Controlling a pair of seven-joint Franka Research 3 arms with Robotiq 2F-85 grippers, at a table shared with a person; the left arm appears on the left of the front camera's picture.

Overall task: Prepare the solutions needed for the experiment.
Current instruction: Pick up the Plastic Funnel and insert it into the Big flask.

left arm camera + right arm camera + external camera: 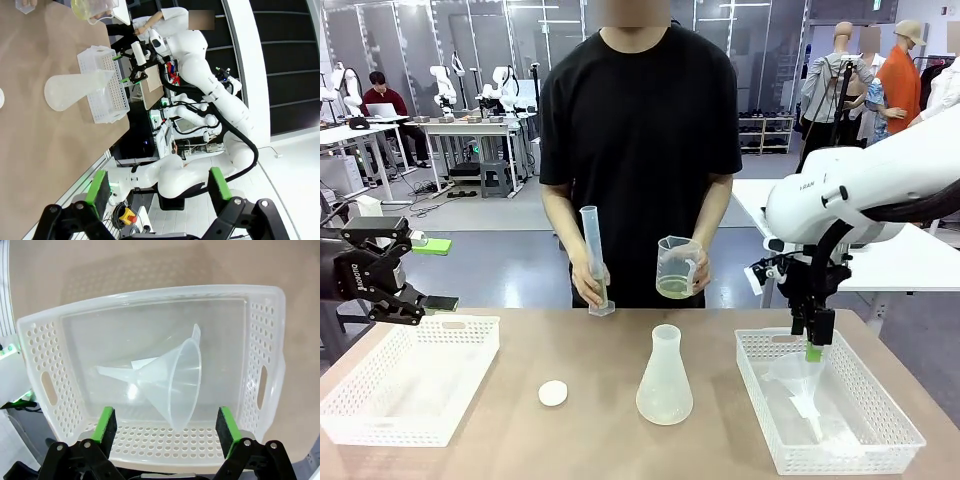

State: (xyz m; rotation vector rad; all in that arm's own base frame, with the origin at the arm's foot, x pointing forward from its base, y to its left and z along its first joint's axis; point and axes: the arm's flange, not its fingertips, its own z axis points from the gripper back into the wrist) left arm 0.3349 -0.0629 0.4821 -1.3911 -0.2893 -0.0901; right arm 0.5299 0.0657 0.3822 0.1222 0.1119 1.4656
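Since the funnel (175, 380) lies on its side in the white basket (757, 400) at the counter's near right corner, the right tool (166, 426) hanging just above it, jaws wide apart and empty, looks to be going for it. A good pick would, I judge, come straight down and take the cone's thin rim or the stem squarely across the green pads (106, 424). The plastic looks light and smooth, so a glancing touch could skid it along the basket floor or pinch it crooked. The basket's near wall is close, so the pads should clear it before coming together.

The left tool (435, 274) hangs off the counter's left edge, jaws also apart and empty, near a second white basket (390, 425) at the near left corner.

Near the middle of the counter the conical flask (665, 365) stands upright, empty. A small white disc (553, 393) lies to its left, apart from it. The funnel would likely go into the narrow neck, and a nudge there could tip the flask.

At the far edge, one hand (590, 287) of a person holds a graduated cylinder (590, 235) up off the counter. The other hand (699, 262) holds up a handled beaker (672, 262) with yellowish liquid in it. Both are behind the flask, in the way of any far reach.
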